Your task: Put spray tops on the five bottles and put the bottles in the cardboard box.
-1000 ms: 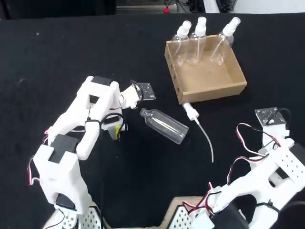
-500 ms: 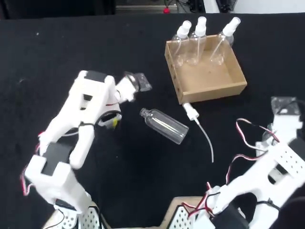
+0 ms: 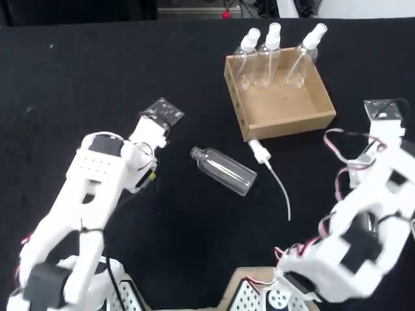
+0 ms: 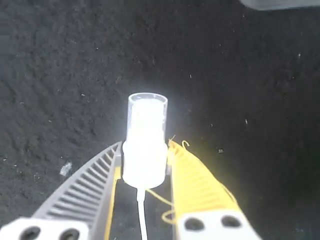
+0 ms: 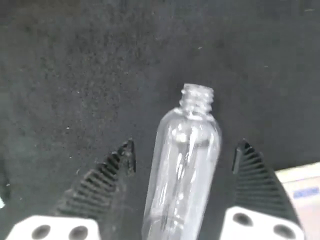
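Observation:
My left gripper [image 4: 145, 150] is shut on a white spray top [image 4: 146, 135] with a clear cap, its thin tube hanging down between the fingers, above the black cloth. My right gripper [image 5: 185, 147] stands open around a clear uncapped bottle [image 5: 186, 150], with a gap on both sides. In the high view the left arm [image 3: 104, 168] is at the left and the right arm [image 3: 382, 181] at the right edge. Another uncapped bottle [image 3: 224, 170] lies on its side mid-table. A loose spray top [image 3: 259, 153] with a long tube lies beside it. The cardboard box [image 3: 318, 116] holds three capped bottles [image 3: 269, 55].
The black cloth [image 3: 78, 71] covers the whole table. The box stands at the back right, its front half bare. A pale edge [image 5: 300, 185] shows beside my right gripper's finger. Both arm bases [image 3: 259, 295] stand at the front edge.
The left arm has swung to the left, away from the lying bottle. The right arm's wrist has moved toward the back of the table. The lying bottle and loose spray top have not moved.

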